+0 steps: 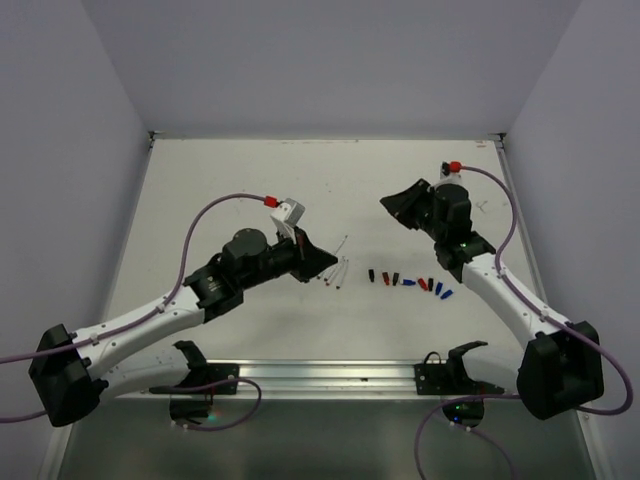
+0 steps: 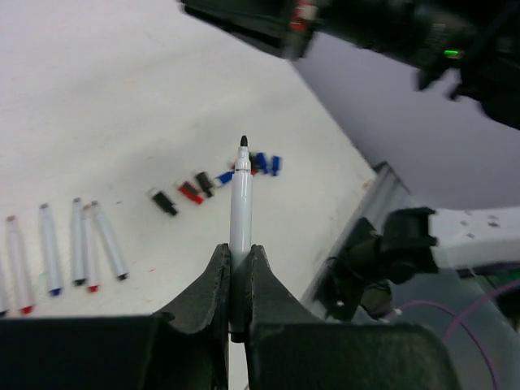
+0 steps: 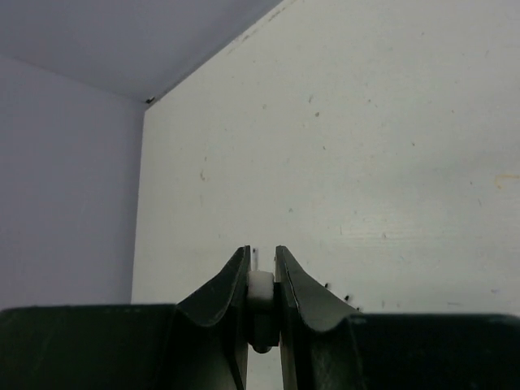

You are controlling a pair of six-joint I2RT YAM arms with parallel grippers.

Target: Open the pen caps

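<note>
- Two tools are clamped shut. The left tool (image 2: 240, 250) grips a white-barrelled pen (image 2: 240, 195) low on its barrel. The pen's bare black tip points out above the row of caps (image 2: 203, 181) lying on the desk (image 2: 106, 89).
- One small black cap with a pale end is pinched in the right tool (image 3: 261, 252), which is raised off the desk on the far side of the row of caps. The cap's black part shows between the jaws, below its pale end.
- Lowered tip-first, the uncapped pen could smear ink on the desk or blunt its tip.
- Held so low, the long barrel can swivel in the grip if its tip touches anything.
- Set down too close to the row of caps, the pen or the tool's fingers could scatter these light pieces.
- Round loose pens (image 2: 77, 240) lie just beside the row of caps, and a nudge while the held pen is placed could send them rolling.
</note>
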